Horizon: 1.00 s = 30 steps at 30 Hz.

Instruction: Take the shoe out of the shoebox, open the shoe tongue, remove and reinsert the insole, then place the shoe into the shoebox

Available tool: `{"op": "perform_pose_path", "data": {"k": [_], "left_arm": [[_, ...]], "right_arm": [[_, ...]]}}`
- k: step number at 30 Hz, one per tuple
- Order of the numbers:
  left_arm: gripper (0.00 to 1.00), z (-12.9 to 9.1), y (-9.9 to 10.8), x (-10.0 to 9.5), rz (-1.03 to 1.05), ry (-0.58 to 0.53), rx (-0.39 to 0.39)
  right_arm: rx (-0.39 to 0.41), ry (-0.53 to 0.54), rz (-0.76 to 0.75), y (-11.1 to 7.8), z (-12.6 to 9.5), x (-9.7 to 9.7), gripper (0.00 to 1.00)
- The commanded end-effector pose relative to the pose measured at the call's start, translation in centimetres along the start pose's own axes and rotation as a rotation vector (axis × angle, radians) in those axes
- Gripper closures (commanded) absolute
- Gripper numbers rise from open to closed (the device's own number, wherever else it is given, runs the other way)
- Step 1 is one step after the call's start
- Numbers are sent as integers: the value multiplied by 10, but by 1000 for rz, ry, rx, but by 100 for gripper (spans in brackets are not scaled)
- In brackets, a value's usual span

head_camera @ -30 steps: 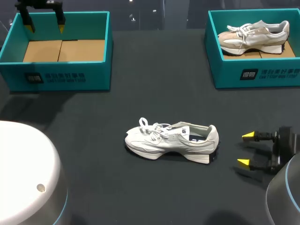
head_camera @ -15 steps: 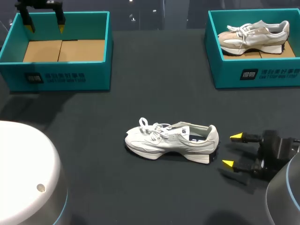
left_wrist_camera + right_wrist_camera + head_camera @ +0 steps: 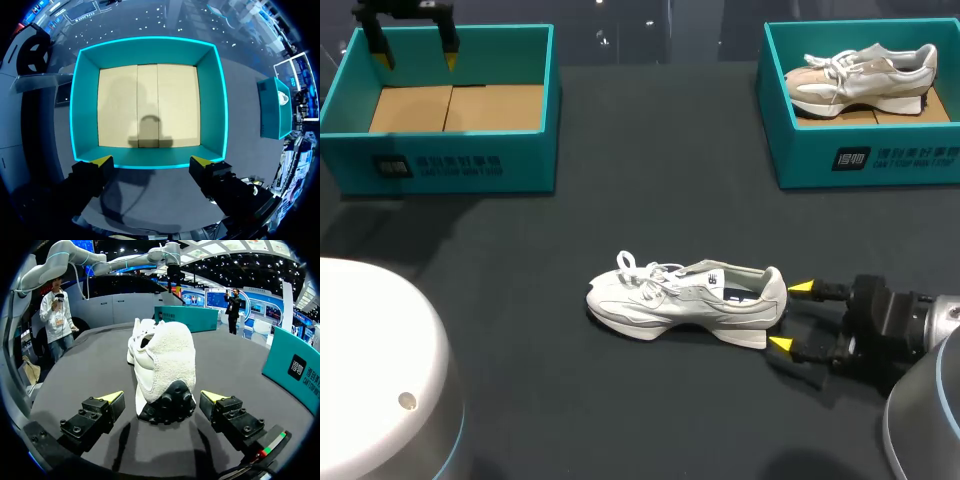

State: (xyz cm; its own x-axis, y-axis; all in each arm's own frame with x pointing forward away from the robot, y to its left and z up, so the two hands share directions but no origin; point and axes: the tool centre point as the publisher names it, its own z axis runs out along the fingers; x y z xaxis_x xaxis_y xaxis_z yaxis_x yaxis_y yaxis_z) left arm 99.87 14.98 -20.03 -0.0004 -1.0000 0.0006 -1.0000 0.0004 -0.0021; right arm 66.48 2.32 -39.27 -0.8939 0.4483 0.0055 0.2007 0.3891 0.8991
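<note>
The dark grey bench (image 3: 650,180) carries two open teal cardboard shoeboxes. The one with a bare brown floor (image 3: 450,160) lies straight ahead of the left gripper (image 3: 417,58), whose fingers are spread with nothing between them. The other box (image 3: 820,150) stands well apart from the right gripper (image 3: 791,316) and holds a beige-and-white trainer (image 3: 860,78).

The task's white lace-up sneaker with a black-lugged sole (image 3: 685,300) stands upright on the bench, out of both boxes, its heel towards the right gripper. In the right wrist view that heel (image 3: 165,365) sits between the spread yellow-tipped fingers (image 3: 112,397); I see no contact on either side.

As I judge it, closing unevenly could shove or twist the shoe, since nothing braces its toe. A pinch high on the soft collar might fold it or tip the sneaker over.

Each box's front wall bears a dark label (image 3: 850,158) with dark print beside it. There is a small dark tag inside the sneaker.
</note>
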Motion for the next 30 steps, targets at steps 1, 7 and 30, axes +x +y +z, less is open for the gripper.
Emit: {"op": "perform_pose_path", "data": {"k": [1, 7, 30], "left_arm": [[0, 0, 0, 0, 0, 0, -1], [0, 0, 0, 0, 0, 0, -1], [0, 0, 0, 0, 0, 0, -1]], "right_arm": [[6, 12, 5, 0, 11, -5, 0], [-3, 37, 15, 2, 18, -5, 0], [-4, 110, 60, 4, 43, -1, 0]]}}
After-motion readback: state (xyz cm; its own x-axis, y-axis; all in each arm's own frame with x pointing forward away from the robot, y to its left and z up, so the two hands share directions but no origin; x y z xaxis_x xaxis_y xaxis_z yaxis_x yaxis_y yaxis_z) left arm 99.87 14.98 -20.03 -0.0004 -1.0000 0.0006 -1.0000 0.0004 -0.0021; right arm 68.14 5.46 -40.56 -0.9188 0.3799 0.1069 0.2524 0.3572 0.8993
